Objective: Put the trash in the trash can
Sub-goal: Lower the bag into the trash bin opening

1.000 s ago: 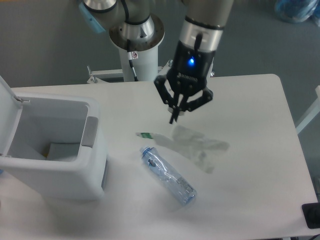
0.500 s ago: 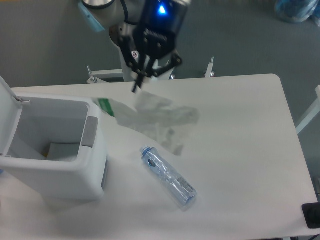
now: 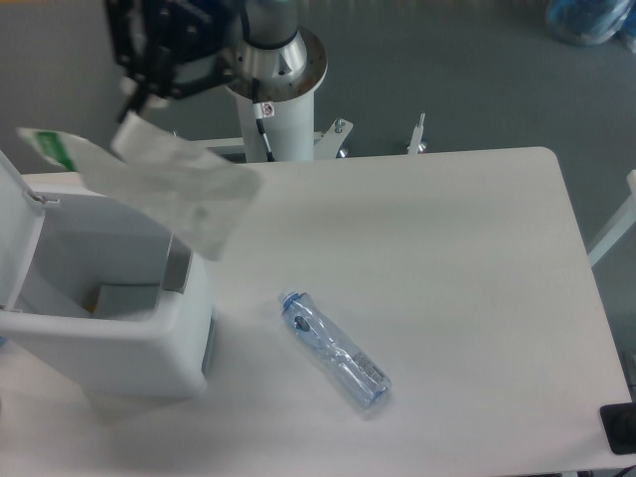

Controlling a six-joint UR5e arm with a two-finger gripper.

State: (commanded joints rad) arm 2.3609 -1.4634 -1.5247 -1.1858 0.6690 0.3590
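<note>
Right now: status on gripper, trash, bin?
Gripper shut on plastic bag, hanging above trash can. Lid open. Plastic bottle lying on table. Nothing blocking.

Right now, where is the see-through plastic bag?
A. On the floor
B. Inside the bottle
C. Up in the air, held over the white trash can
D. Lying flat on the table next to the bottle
C: the plastic bag hangs from the end effector above the open trash can, while the bottle lies alone on the table.
</note>
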